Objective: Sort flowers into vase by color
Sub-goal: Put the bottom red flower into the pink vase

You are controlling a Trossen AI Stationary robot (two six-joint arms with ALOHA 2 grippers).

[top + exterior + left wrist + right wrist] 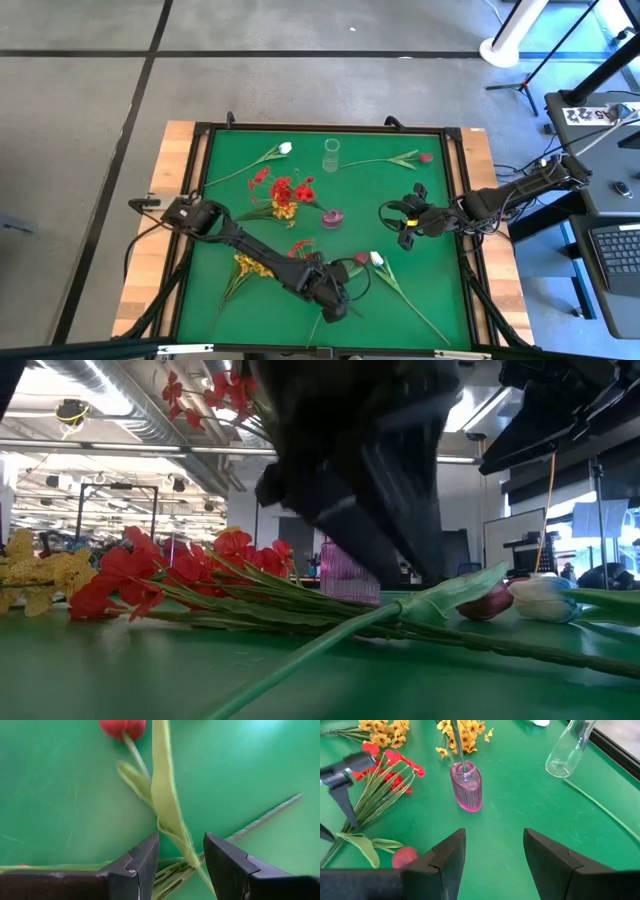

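My left gripper (337,303) (180,847) is low over the table's near middle and open. Its fingers stand on either side of the stem and leaf (167,805) of a dark red tulip (122,727) (360,258), which lies flat beside a white tulip (377,259). My right gripper (392,218) (495,840) hovers open, right of the pink vase (332,217) (466,787). That vase holds red flowers. A clear vase (331,153) (567,750) stands farther back. Loose red (300,247) and yellow (245,265) clusters lie on the table.
A white tulip (285,148) lies at the far left and a dark red tulip (425,158) at the far right of the green table (440,270). Its raised black frame runs all around. In the low view my left gripper (360,480) stands over the stems (300,610).
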